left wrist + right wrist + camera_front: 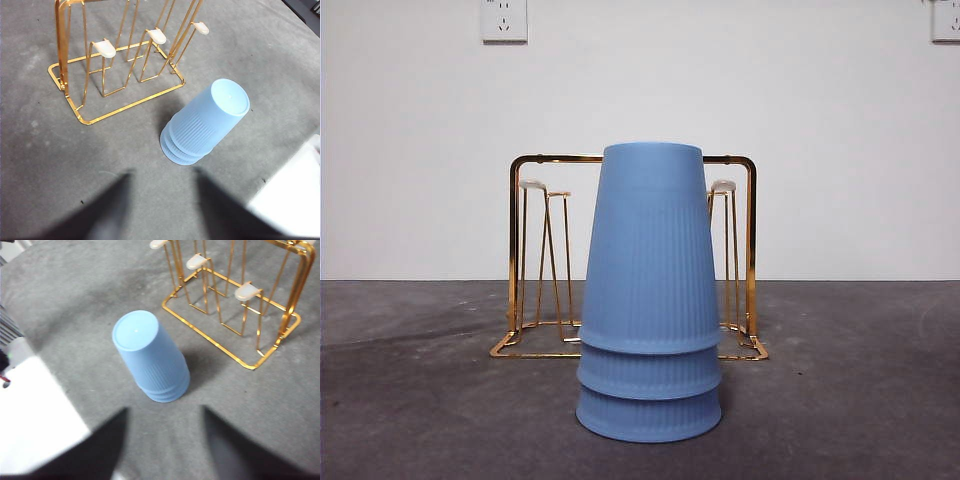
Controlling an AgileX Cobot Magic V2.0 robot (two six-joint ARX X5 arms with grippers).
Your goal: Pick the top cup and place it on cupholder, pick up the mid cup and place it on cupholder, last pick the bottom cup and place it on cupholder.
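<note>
Three light blue cups stand upside down, nested in one stack: the top cup (652,250), the mid cup (650,375) and the bottom cup (648,418) on the table. Right behind the stack stands the gold wire cupholder (516,250) with white-tipped prongs (532,185), all bare. My left gripper (162,175) hovers open above the table, short of the stack (207,122) and the cupholder (62,50). My right gripper (164,410) is open too, just short of the stack (150,357), with the cupholder (295,285) beyond. Neither gripper shows in the front view.
A grey mat (420,400) covers the table. A white surface borders it, seen in the left wrist view (295,200) and the right wrist view (35,410). A white wall with sockets (504,20) is behind.
</note>
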